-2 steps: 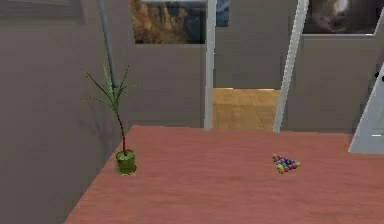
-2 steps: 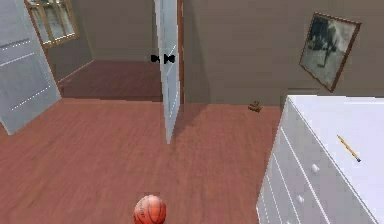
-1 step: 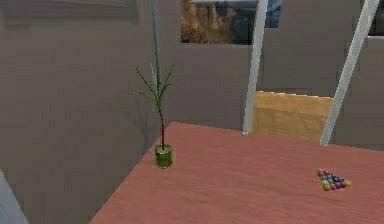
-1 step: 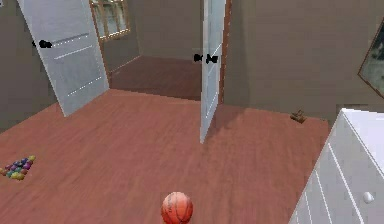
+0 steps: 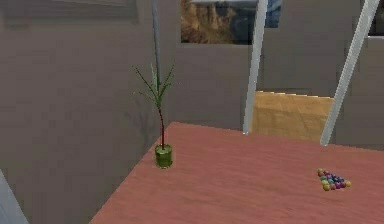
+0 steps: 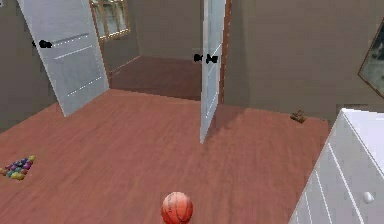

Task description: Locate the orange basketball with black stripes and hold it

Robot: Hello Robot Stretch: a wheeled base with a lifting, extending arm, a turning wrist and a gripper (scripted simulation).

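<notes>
orange basketball (image 6: 177, 208) with dark stripes, lying on the near side of the white door (image 6: 213, 70), well apart from it. found, judging by this; not yet held. cannot tell how fingers stand.

The reddish floor (image 6: 120, 150) bears an orange basketball (image 6: 177, 208), a potted plant (image 5: 163, 154) and a cluster of small coloured balls (image 5: 332, 180).

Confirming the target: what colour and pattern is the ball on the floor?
The ball is orange with thin dark stripes; arm side view shows it best.
</notes>
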